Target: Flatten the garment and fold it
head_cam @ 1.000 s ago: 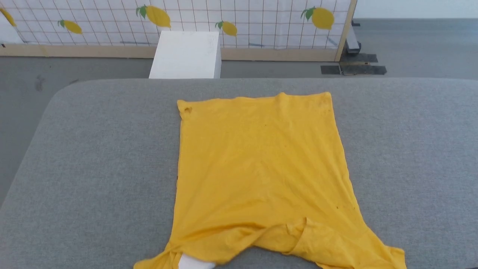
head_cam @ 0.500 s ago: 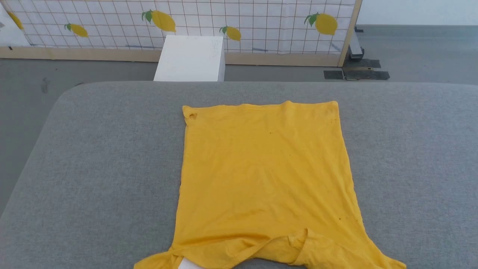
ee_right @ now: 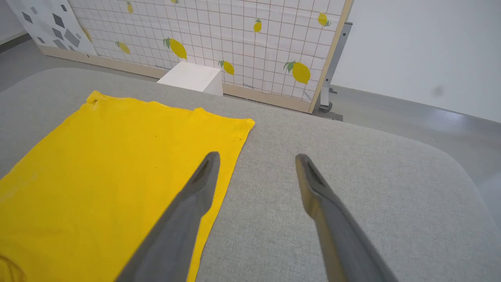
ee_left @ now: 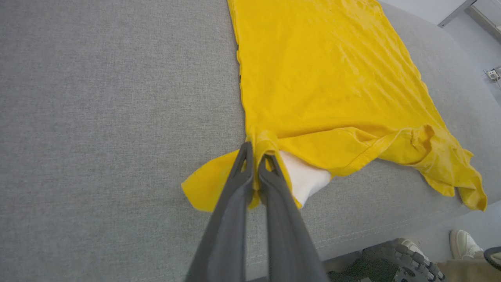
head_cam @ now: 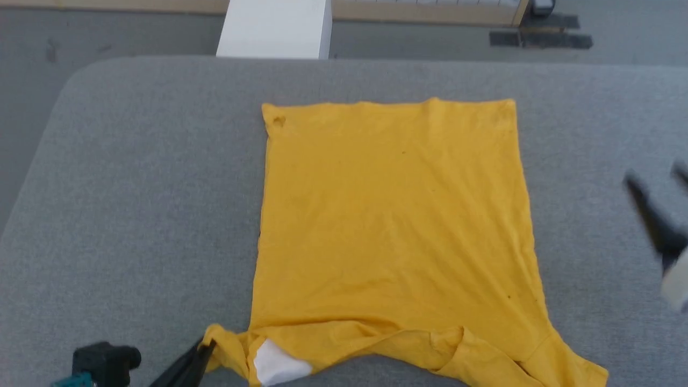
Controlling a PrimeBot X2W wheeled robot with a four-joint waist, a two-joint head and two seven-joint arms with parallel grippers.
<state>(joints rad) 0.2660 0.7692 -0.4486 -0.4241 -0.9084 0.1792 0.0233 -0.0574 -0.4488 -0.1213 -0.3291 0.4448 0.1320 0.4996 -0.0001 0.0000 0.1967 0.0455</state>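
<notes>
The garment (head_cam: 392, 215) is a yellow T-shirt lying plain side up on the grey padded table (head_cam: 134, 188), its hem at the far end. The sleeves and neck are rumpled at the near edge, where a white patch (head_cam: 277, 363) peeks out. My left gripper (head_cam: 207, 348) is shut on the near left sleeve; in the left wrist view its fingers (ee_left: 238, 176) pinch a fold of the garment (ee_left: 332, 78). My right gripper (ee_right: 257, 157) hangs open above bare table, just right of the garment (ee_right: 117, 156). In the head view the right gripper (head_cam: 656, 174) is blurred at the right edge.
A white box (head_cam: 274, 29) stands on the floor behind the table, in front of a lemon-patterned panel (ee_right: 219, 35). Black tape strips (head_cam: 540, 38) lie on the floor at the far right. A person's shoe (ee_left: 464, 243) shows below the table's near edge.
The head camera has tipped down, so the picture has shifted. Both grippers have come into the head view. The near left sleeve is now bunched in the left gripper.
</notes>
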